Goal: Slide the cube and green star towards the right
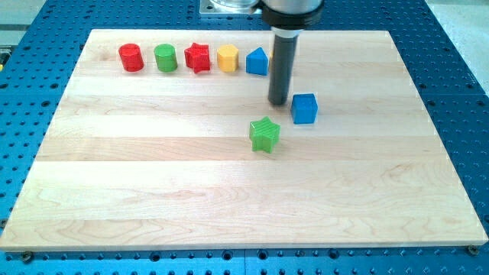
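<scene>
A blue cube (pixel 305 108) sits on the wooden board right of centre. A green star (pixel 264 134) lies just below and to the left of it. My tip (pixel 278 102) is at the lower end of the dark rod, which comes down from the view's top. The tip stands just left of the blue cube, a small gap apart, and above the green star.
A row of blocks lies along the board's top edge: a red cylinder (pixel 131 57), a green cylinder (pixel 165 57), a red star (pixel 197 57), a yellow hexagon (pixel 228 57) and a blue pointed block (pixel 257 61). The board (pixel 229 198) rests on a blue perforated table.
</scene>
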Action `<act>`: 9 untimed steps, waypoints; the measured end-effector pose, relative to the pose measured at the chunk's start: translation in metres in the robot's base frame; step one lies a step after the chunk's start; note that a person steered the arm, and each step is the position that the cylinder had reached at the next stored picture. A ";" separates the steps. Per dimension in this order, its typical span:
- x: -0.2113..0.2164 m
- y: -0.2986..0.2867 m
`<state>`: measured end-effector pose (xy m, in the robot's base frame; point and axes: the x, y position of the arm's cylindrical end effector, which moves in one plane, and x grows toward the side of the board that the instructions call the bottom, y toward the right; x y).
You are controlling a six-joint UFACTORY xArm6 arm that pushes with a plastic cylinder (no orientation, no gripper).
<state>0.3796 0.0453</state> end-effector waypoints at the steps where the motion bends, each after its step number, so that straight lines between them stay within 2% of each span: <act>1: 0.018 -0.036; 3: 0.074 -0.100; 4: 0.083 -0.082; 5: 0.083 -0.039; 7: 0.086 -0.027; 8: 0.109 -0.044; 9: 0.108 -0.010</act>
<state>0.4874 0.0349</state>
